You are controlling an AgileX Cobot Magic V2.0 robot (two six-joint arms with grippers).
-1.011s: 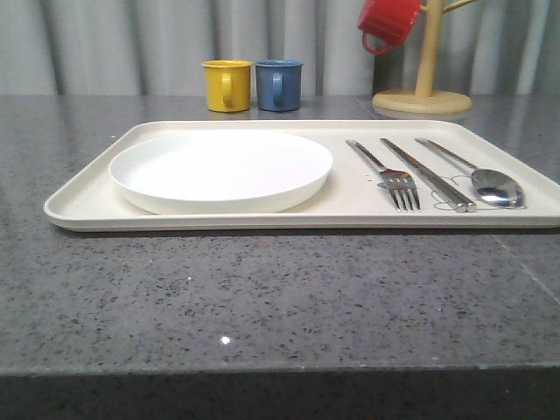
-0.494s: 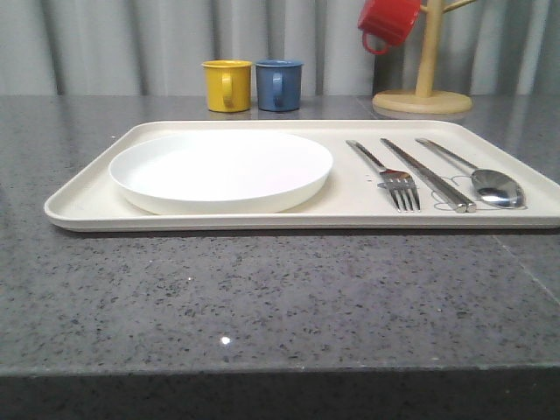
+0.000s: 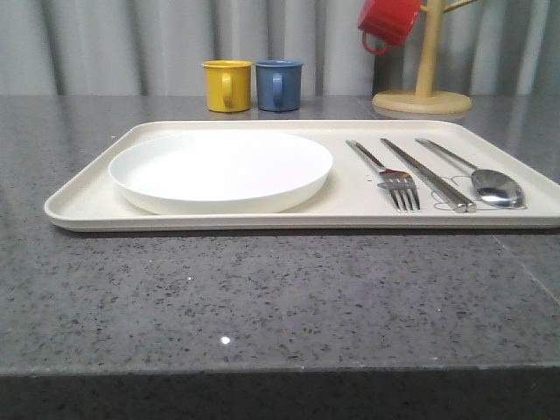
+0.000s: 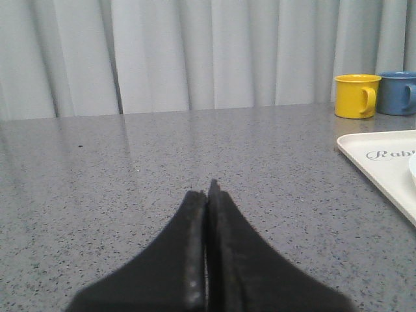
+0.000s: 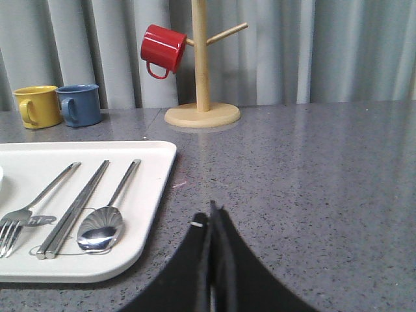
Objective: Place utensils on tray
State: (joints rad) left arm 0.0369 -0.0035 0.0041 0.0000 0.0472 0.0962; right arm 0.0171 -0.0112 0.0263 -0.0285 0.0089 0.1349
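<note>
Everything is seen laid out on the tray (image 3: 350,210): the plate (image 3: 220,171) sits on its left half, and on the right half the fork (image 3: 389,175), the chopsticks (image 3: 429,175) and the spoon (image 3: 490,182) lie side by side, apart from one another, long axes running front to back with the tines, tips and bowl towards the near rim. The task is judged complete, or as good as.

The left claw (image 4: 207,195) is clenched, fingers pressed together with nothing between them, and is held low over bare worktop (image 3: 262,297) with the tray's corner off to its right. The right claw (image 5: 212,218) is likewise clenched and empty, poised over the worktop just beside the tray's right rim.

Should any utensil need straightening, the right arm is judged the nearer: the spoon lies closest to it, just inside the rim, to the claw's left. A handle would be best taken across its long axis. Beyond the tray, the yellow mug (image 3: 226,85), the blue mug (image 3: 278,84) and the red mug (image 3: 389,22) on its wooden stand (image 3: 423,96) are left untouched.
</note>
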